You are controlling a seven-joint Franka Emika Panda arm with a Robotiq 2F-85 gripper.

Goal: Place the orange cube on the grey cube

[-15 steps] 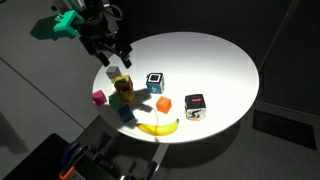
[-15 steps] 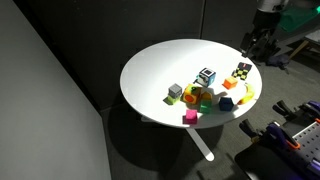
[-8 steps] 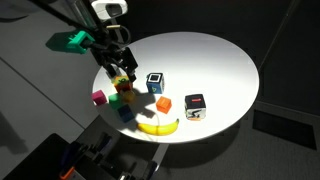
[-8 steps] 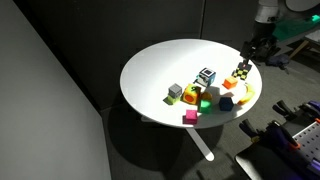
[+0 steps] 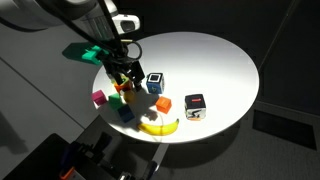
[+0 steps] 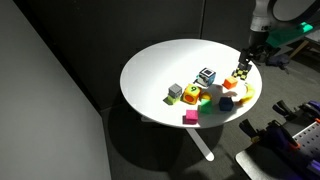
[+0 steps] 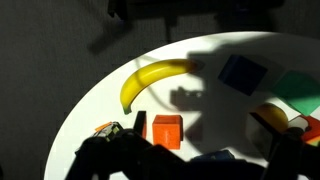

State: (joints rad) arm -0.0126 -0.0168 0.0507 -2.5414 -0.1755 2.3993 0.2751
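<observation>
White round table holds one banana, one orange cube, one grey cube; hand spread wide.

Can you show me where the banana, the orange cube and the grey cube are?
banana [image 7: 148, 76], wrist view, middle of its curve.
orange cube [image 7: 166, 131], wrist view, centre of its visible face.
grey cube [image 6: 175, 92], an exterior view, middle of the cube.

Smooth matt white table, faintly glossy banana
</observation>
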